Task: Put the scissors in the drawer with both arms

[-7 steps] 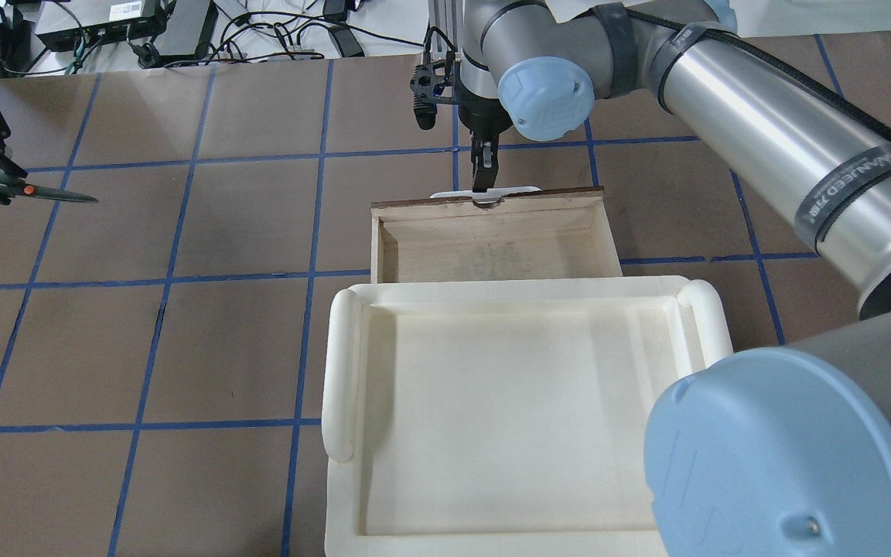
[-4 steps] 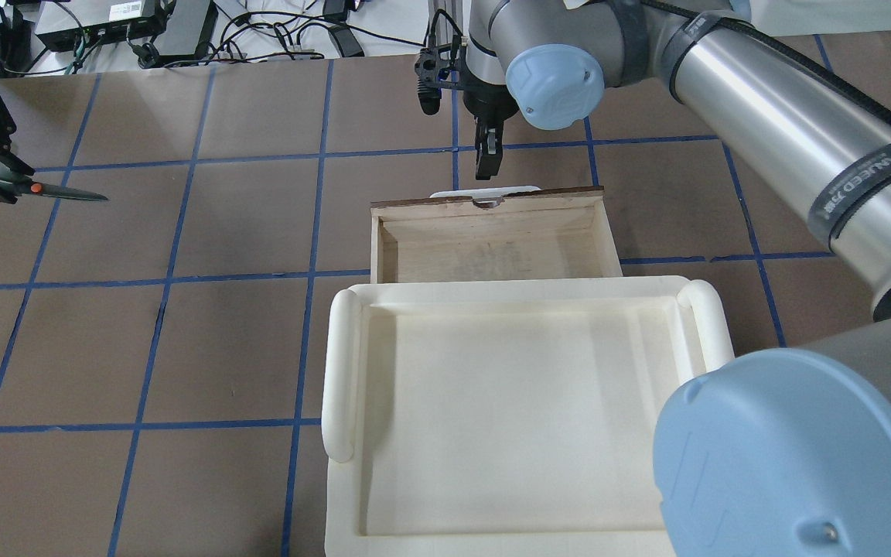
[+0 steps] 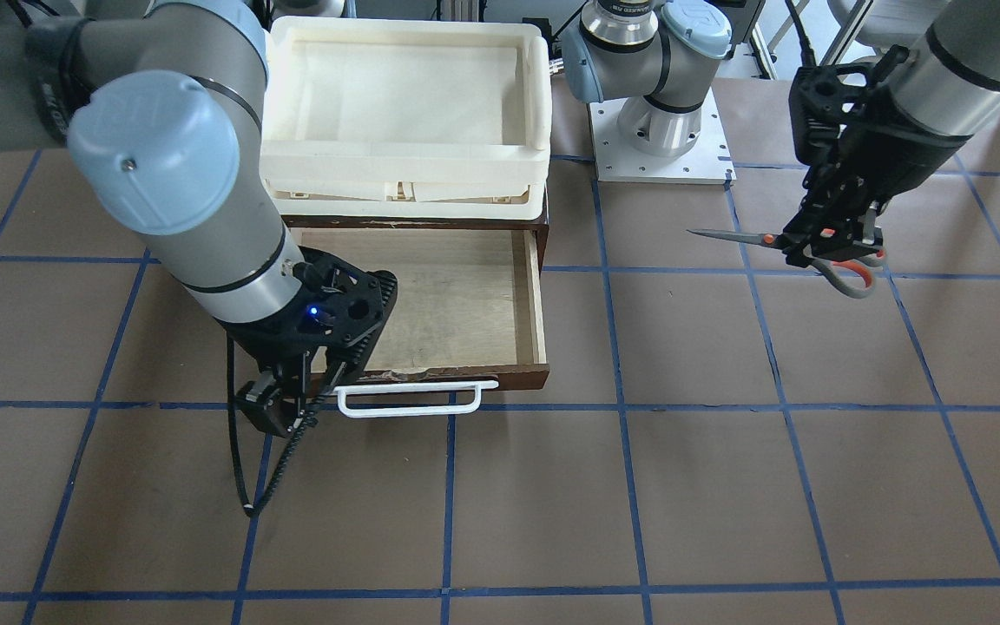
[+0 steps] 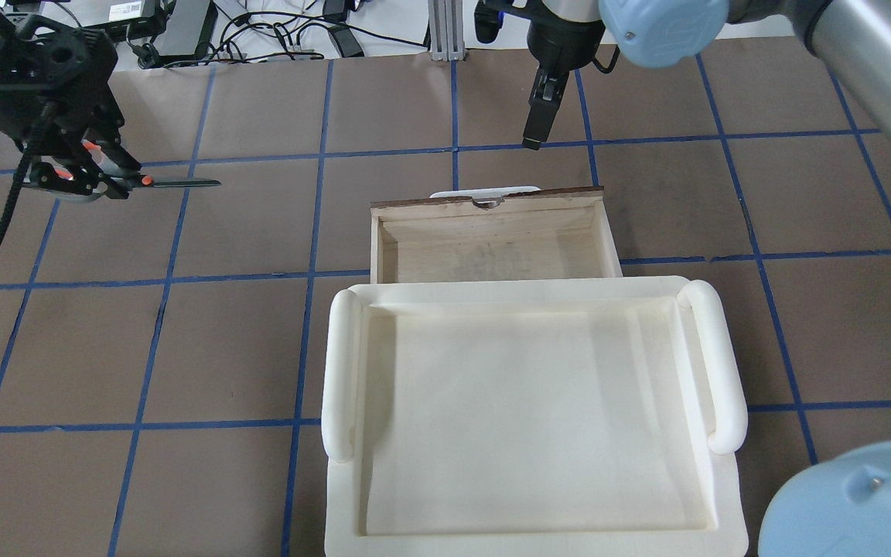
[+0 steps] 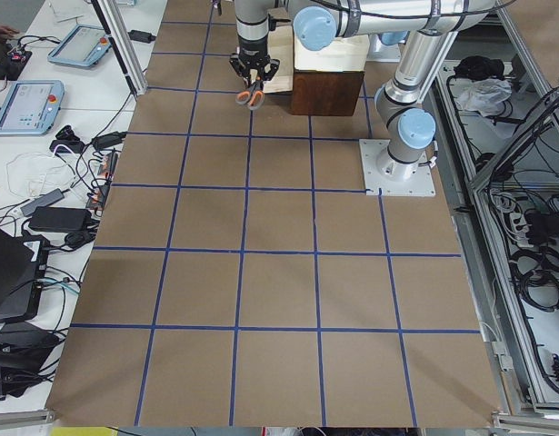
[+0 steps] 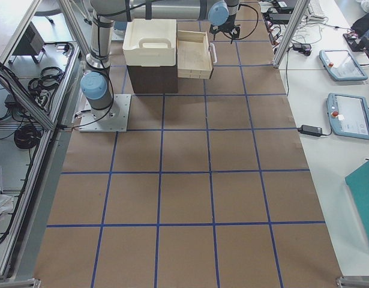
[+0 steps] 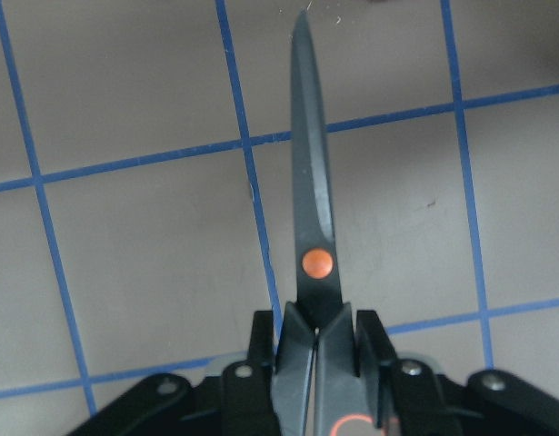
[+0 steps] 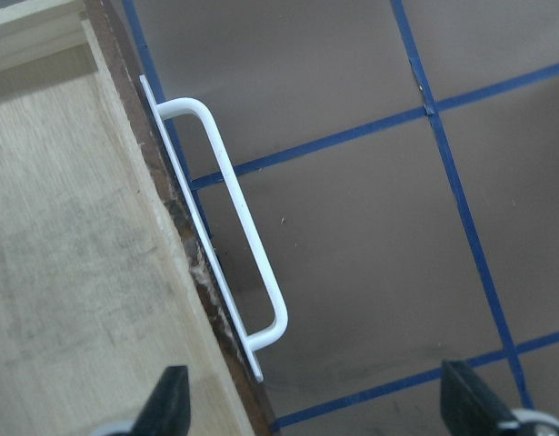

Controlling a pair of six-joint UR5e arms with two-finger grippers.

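Jaws of the left gripper [image 7: 317,341] are clamped on the scissors [image 7: 312,218] just behind the orange pivot dot [image 7: 316,262]. Blades are closed and run straight out ahead of the jaws, level, clear of the desk [image 7: 143,245]. The grey and orange handle loops [image 3: 851,271] hang behind and below the jaws. The blade tip points toward the drawer [image 4: 492,203], which sits well apart from these jaws. Jaws of the right gripper [image 8: 317,404] stand wide apart. The fingertips [image 8: 173,400] frame the near end of the white bar handle [image 8: 243,245], which lies ahead of the jaws, not touching them. Past the handle comes the drawer's dark front edge, then its pale wood floor, open to view. The drawer is pulled out from under the cream tray [image 4: 341,371], the thing farthest from the right jaws. The desk is brown with a blue tape grid.
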